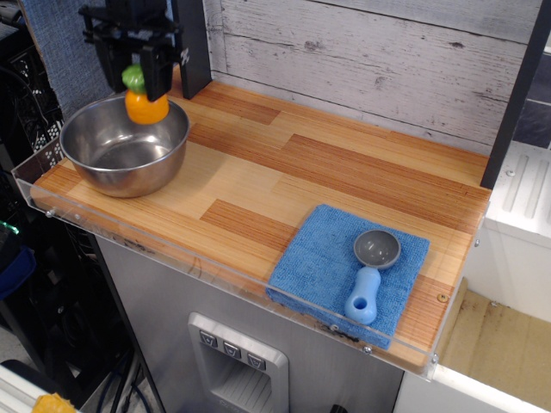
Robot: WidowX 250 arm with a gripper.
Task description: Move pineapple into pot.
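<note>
- Broadly, the wooden worktop (344, 172) fills most of the view, a striped plank surface with a clear plastic lip along its front and left edges and a grey weathered board wall behind it.
- Next in size, the pot (103, 159) is a wide, shiny steel bowl standing upright at the far left end of the worktop, close to the plastic lip; its floor shows bare and reflective.
- The blue cloth (323, 258) lies flat near the front right corner of the worktop, well apart from the pot, its front edge against the lip.
- The black pincer (135, 69) hangs from above at the back left, over the rear part of the pot, its two fingers pointing down and clamped on the green top of the pineapple.
- The scoop (370, 274) rests on the blue cloth, its grey cup toward the wall and its blue handle toward the front edge.
- The pineapple (146, 105) is held in the pincer, its orange body hanging below the fingers, just above the pot's back rim and over its opening; whether it touches the rim cannot be told from this view.
</note>
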